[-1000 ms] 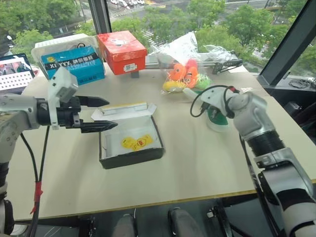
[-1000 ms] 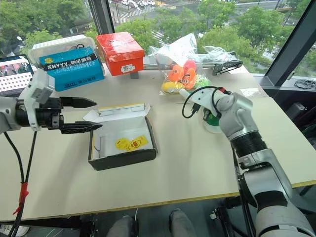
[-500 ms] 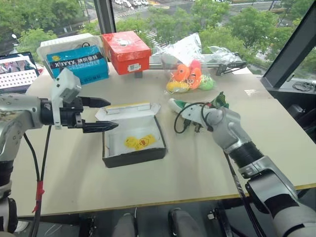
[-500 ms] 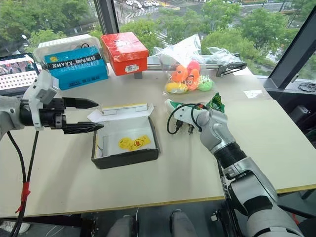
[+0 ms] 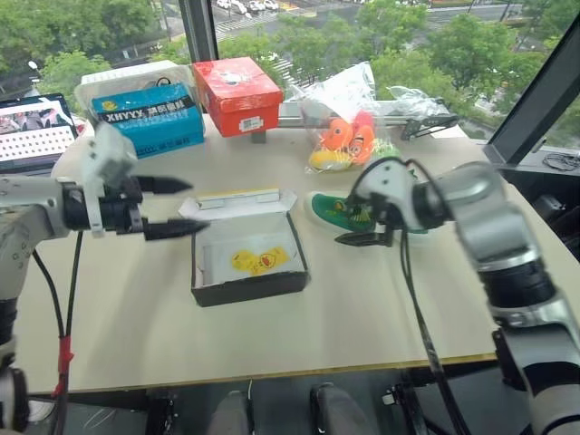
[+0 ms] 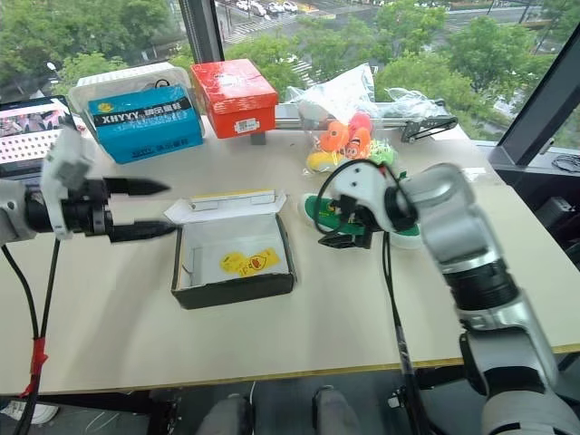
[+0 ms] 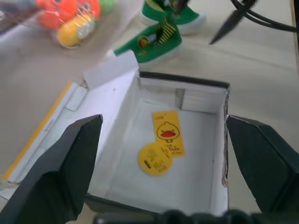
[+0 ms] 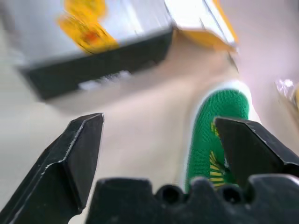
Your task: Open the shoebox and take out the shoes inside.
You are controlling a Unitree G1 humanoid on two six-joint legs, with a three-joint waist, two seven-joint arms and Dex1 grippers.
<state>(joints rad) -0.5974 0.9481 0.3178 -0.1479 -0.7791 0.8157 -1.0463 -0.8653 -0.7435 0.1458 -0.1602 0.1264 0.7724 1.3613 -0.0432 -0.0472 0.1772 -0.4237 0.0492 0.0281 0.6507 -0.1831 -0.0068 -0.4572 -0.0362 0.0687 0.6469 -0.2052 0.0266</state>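
1. Here, the cardboard shoebox (image 5: 246,263) lies open mid-table, white lining and yellow tags showing.
2. Both knitted green shoes (image 7: 154,44) rest on the table just beside it.
3. My left gripper (image 5: 177,207) hangs spread, empty, at its edge.
4. My right gripper (image 5: 355,227) is released above the shoes.

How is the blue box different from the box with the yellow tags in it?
The blue box is closed; the shoebox is open, lid flap folded back, showing its white inside. The blue box has white lettering on a dark band; the shoebox has black sides and only two yellow tags lying inside. The blue box sits at the table's far edge by the window; the shoebox sits mid-table between the grippers. Both are cardboard boxes.
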